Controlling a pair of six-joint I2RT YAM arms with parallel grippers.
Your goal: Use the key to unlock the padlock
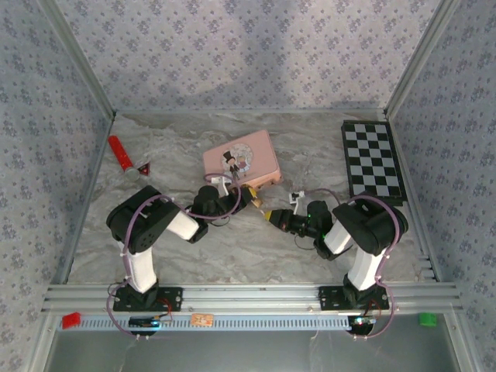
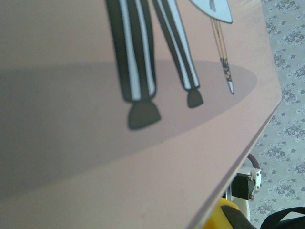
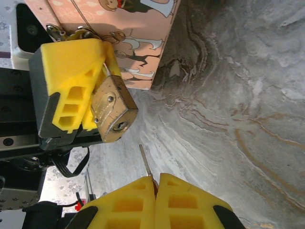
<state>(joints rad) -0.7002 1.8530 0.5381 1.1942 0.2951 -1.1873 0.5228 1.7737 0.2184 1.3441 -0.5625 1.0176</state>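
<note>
Left fingers [image 3: 71, 86] clamp the padlock [image 3: 113, 112] just beside the pink tin [image 3: 138, 43], while right fingers [image 3: 128, 202] pinch the key [image 3: 145, 161], its tip near the keyhole, over the marbled surface [image 3: 238, 119], with the checkerboard [image 1: 372, 159] well apart.

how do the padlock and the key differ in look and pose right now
Look: the padlock is a chunky brass block; the key is a thin dull sliver.
Hold: the padlock sits clamped in the left gripper with most of its body showing; the key is pinched in the right gripper with only its blade sticking out.
Pose: the padlock's keyhole faces the key, whose tip is short of it.
Shared: both are metal, and each is held.
</note>
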